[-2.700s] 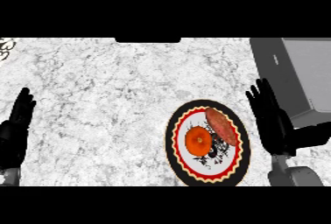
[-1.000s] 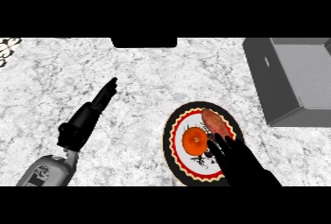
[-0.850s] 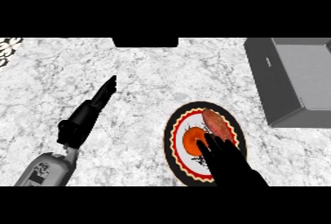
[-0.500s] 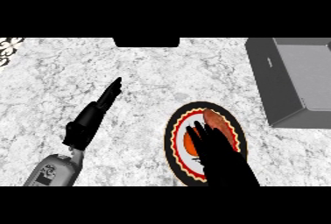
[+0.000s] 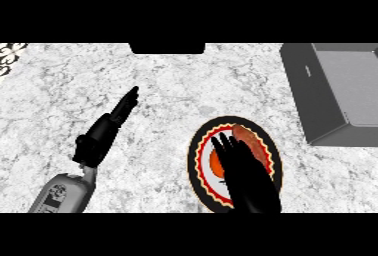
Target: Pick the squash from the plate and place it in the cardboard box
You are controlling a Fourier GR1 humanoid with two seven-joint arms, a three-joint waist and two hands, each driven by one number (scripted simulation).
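**Task status: reach stage, squash not yet lifted**

Left area. The left robot hand [image 5: 111, 125] lies over the marble-patterned table [image 5: 170, 85], well apart from the plate. Its fingers are straight and point up and to the right in the view. It holds nothing. The grey forearm enters from the lower left edge.

Centre right. The plate [image 5: 196, 160] rests on the table. It has a black rim with a yellow and red zigzag band and a white centre with a dark pattern. The squash [image 5: 251, 140] lies left of the plate's centre. It shows as a round, bright orange body. The right robot hand [image 5: 247, 175] is placed over the plate with its fingers extended toward the squash. The fingers cover the upper and right part of the squash in the view. The fingers are straight, not curled around the squash, so the hand counts as open. Contact with the squash cannot be confirmed from this angle.

Right area. The cardboard box [image 5: 336, 95] stands at the upper right, near the plate but not touching it. It appears grey.

Progress, as a judgement:
- Done: the right robot hand is positioned at the squash.
- Left: close the fingers on the squash, lift it off the plate, carry it to the box, release it inside.
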